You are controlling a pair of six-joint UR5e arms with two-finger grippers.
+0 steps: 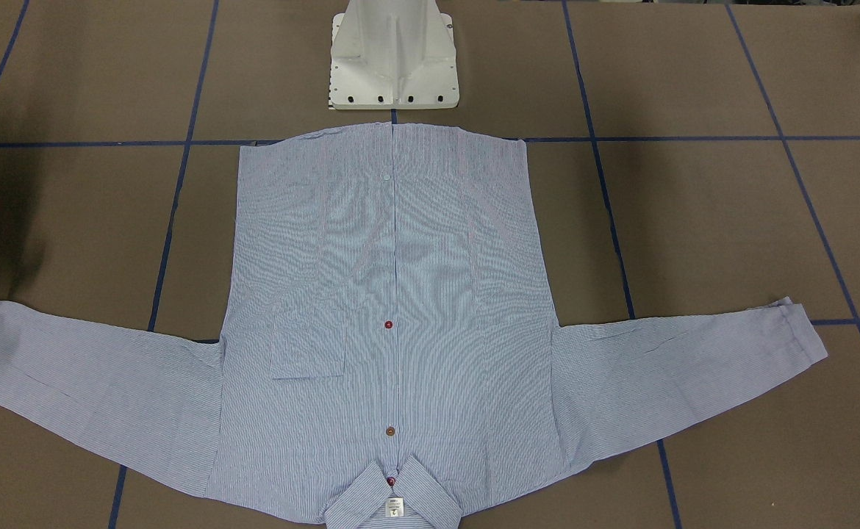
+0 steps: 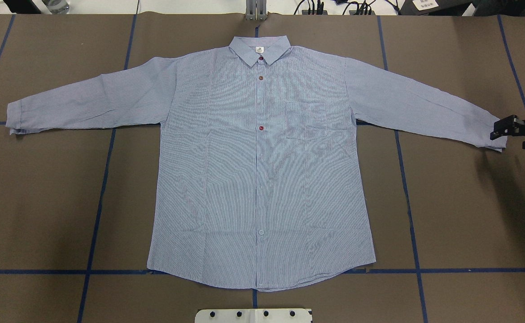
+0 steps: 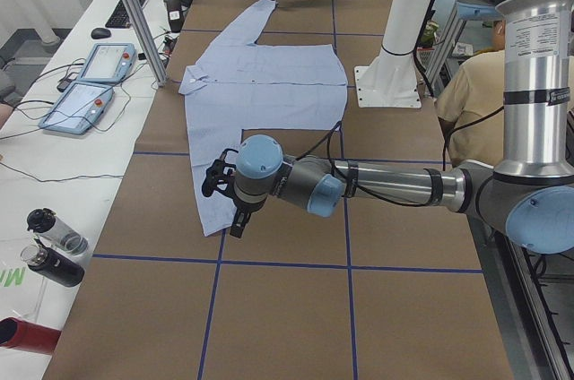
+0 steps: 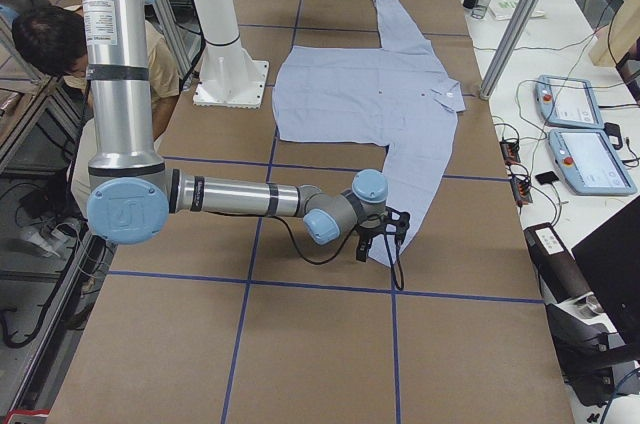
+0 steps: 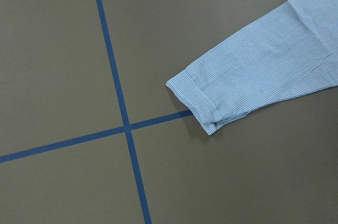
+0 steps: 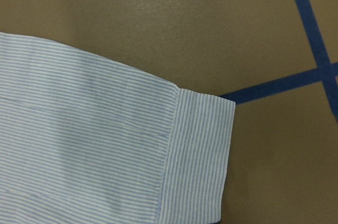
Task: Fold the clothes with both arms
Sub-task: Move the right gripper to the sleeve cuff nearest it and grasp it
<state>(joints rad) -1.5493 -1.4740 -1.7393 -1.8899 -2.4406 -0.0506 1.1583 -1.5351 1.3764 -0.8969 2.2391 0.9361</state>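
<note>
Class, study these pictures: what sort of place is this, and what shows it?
Most likely a robotics lab: a brown table gridded with blue tape, the robot's white pedestal standing on it, and two teach pendants on a side bench.

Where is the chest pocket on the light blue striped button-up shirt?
In the overhead view, the chest pocket sits on the right half of the light blue striped shirt, just right of its middle red button.

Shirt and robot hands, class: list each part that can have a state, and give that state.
Shirt: spread flat, front up, buttoned, unfolded.
Collar: folded down.
Sleeves: stretched out sideways, flat.
Right hand: at one cuff; open or shut unclear.
Left hand: over other cuff; open or shut unclear.
</note>
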